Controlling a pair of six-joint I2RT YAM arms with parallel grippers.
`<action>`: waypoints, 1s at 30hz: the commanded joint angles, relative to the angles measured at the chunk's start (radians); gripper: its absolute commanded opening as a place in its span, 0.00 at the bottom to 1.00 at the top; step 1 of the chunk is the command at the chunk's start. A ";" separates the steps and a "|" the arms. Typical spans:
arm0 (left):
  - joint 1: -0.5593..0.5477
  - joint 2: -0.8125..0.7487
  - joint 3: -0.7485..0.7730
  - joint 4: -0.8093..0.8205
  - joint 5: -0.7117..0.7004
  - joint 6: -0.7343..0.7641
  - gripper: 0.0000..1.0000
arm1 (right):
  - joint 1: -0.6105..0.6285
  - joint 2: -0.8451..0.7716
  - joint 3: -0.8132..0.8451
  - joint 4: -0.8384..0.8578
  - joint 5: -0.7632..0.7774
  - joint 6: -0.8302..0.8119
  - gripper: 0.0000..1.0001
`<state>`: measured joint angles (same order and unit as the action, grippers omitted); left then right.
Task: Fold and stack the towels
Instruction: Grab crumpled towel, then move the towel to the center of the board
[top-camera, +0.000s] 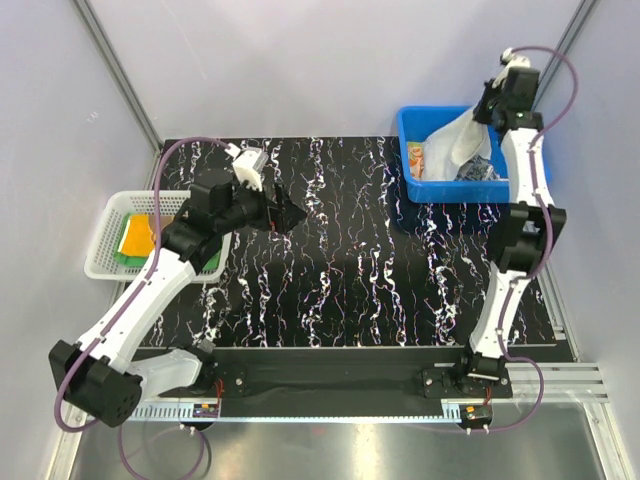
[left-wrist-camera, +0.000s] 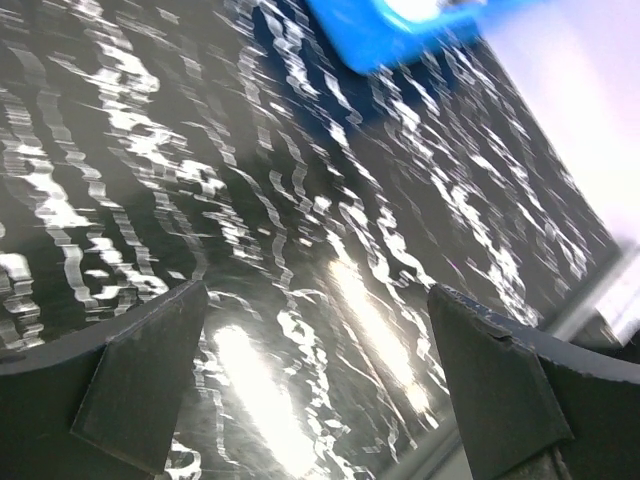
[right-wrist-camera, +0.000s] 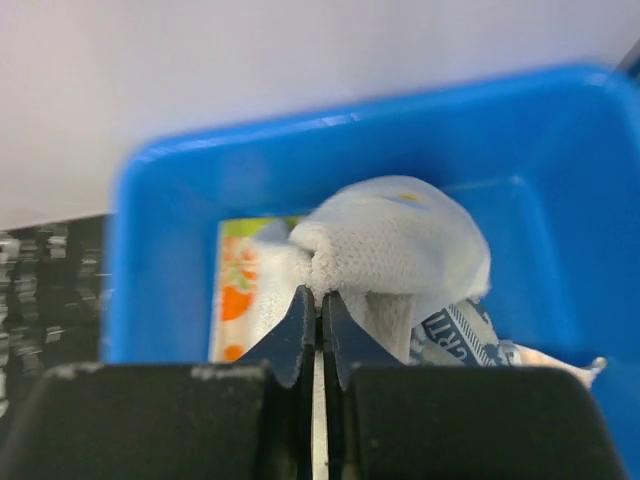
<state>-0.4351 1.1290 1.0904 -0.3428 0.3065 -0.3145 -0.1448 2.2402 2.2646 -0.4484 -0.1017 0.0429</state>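
Observation:
My right gripper (right-wrist-camera: 320, 292) is shut on a bunched fold of the plain white towel (right-wrist-camera: 400, 240), which is lifted above the blue bin (right-wrist-camera: 160, 250). In the top view the white towel (top-camera: 452, 140) hangs from the right gripper (top-camera: 481, 112) down into the bin (top-camera: 415, 118). Under it lie a navy-and-white patterned towel (right-wrist-camera: 462, 335) and a white towel with orange print (right-wrist-camera: 236, 292). My left gripper (top-camera: 285, 214) hovers open over the black marbled table (top-camera: 340, 270), and nothing lies between its fingers (left-wrist-camera: 140, 380). A green towel and an orange-yellow one (top-camera: 136, 238) lie in the white basket (top-camera: 100, 262).
The white basket stands at the table's left edge and the blue bin at the back right corner. Pale walls with metal posts close in the back and sides. In the left wrist view the blue bin (left-wrist-camera: 390, 30) shows far off.

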 joint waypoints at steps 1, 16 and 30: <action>0.022 0.028 0.028 0.074 0.222 -0.027 0.99 | 0.022 -0.261 0.052 -0.024 -0.084 0.008 0.00; 0.053 -0.092 0.114 -0.229 -0.032 0.061 0.99 | 0.424 -0.989 -0.823 0.040 -0.337 0.330 0.00; 0.023 0.000 -0.012 -0.219 -0.109 0.012 0.93 | 0.706 -1.169 -1.463 -0.010 -0.121 0.451 0.52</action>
<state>-0.3927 1.0695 1.0470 -0.6174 0.2218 -0.2817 0.5591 1.1648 0.6971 -0.4339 -0.3256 0.4866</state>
